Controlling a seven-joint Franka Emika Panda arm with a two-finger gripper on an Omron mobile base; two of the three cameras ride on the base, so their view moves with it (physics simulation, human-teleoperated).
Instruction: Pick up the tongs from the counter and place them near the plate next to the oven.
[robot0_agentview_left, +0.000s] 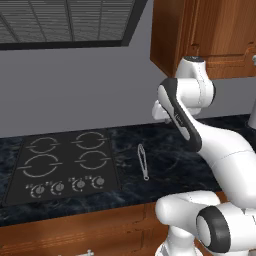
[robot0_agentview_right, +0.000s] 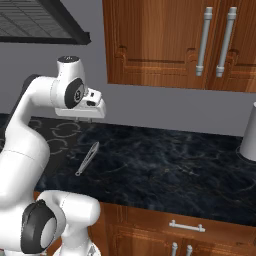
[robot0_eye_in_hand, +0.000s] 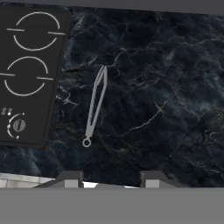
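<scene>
The tongs (robot0_eye_in_hand: 95, 105) lie flat on the counter (robot0_eye_in_hand: 166, 87), just beside the cooktop (robot0_eye_in_hand: 30, 70), at about three o'clock from it. The gripper (robot0_eye_in_hand: 111, 177) hangs above them, jaws open and empty. I'd say it should stay open, turn its fingers across the thin arms, and descend straight onto their middle.
</scene>
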